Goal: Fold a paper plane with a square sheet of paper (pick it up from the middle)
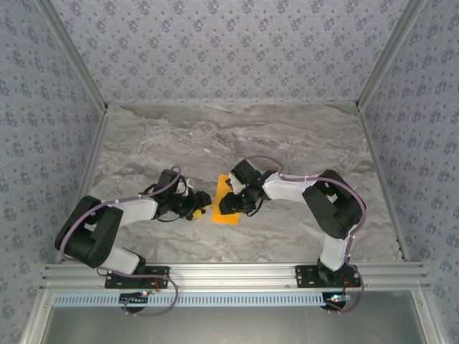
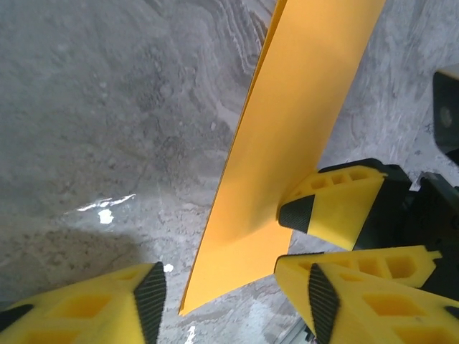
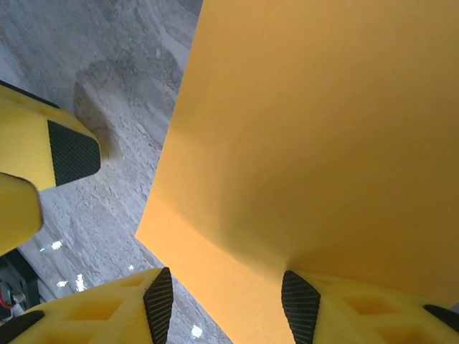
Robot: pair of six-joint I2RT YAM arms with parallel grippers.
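Observation:
The orange sheet of paper (image 1: 228, 218) lies at the table's middle as a long narrow shape, with its right side pressed down. In the left wrist view the paper (image 2: 301, 122) slants across the marble, its near corner between the wide-apart fingers of my left gripper (image 2: 237, 304), which stands open and clamps nothing. One of the right gripper's fingers (image 2: 337, 208) presses against the paper's right side. In the right wrist view the paper (image 3: 315, 136) runs between the fingers of my right gripper (image 3: 229, 304). That gripper is open, and its right finger rests on the paper.
The marble tabletop (image 1: 237, 136) stretches free behind and to both sides of the paper. Patterned walls (image 1: 229, 43) enclose it, and an aluminium rail (image 1: 237, 274) runs along the near edge. Left gripper (image 1: 201, 211) and right gripper (image 1: 231, 204) sit close together.

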